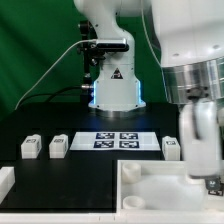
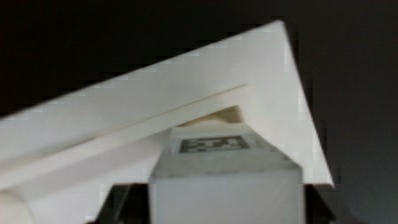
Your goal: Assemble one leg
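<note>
A dark green curtain-like backdrop (image 1: 30,50) fills the rear of the scene on the exterior view's left, hanging in soft vertical folds. Below it spreads a flat matte black tabletop (image 1: 60,170). Lighting is even and bright, leaving the black surface free of strong glare.

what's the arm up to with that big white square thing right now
The gripper is down over a corner of the large white panel, at the exterior view's right. The wrist view shows a leg sitting between the fingers with its tag facing the camera, right at the panel's corner. Whether it is seated in the recess cannot be told. Three more legs lie on the black table near the marker board.
</note>
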Motion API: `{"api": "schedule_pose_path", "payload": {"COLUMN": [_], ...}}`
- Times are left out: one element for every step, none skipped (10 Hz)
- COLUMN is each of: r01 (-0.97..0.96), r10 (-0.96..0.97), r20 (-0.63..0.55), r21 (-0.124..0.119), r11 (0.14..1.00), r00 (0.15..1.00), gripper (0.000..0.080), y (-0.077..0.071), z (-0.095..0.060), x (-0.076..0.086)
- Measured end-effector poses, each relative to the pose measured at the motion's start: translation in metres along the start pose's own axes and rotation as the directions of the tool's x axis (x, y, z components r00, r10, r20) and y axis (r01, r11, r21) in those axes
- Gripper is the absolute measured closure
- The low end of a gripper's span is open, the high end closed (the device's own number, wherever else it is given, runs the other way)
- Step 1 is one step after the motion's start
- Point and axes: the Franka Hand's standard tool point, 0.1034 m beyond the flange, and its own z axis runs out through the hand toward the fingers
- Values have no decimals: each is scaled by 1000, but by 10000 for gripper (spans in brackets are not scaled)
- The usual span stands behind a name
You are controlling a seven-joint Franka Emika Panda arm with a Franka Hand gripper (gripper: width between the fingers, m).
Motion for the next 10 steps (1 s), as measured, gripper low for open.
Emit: {"api": "schedule_pose_path", "payload": {"r01": [-61,-75,-67,-62,-49,-48,-37,-24,-12,-12], "r10": [61,75,68,62,49,48,38,25,13,13], "r20": [-7,-18,-27,-29,-28,-26,-20,-16,-7,-9], "r21": [4,7,9,10,9,12,29,26,29,26], "r11": [998,997,998,998,999,999,999,999,1000,1000], "r00": [998,997,997,998,998,999,999,1000,1000,1000], "gripper": [501,496,496,496,496,338,217,217,164,154], "y": [-1,-1,-1,-1,0,1,9,20,24,23], "z": [-1,-2,-2,-2,-1,-1,-1,-6,-12,-10], "x": [1,3,3,4,3,1,-4,-12,-18,-16]}}
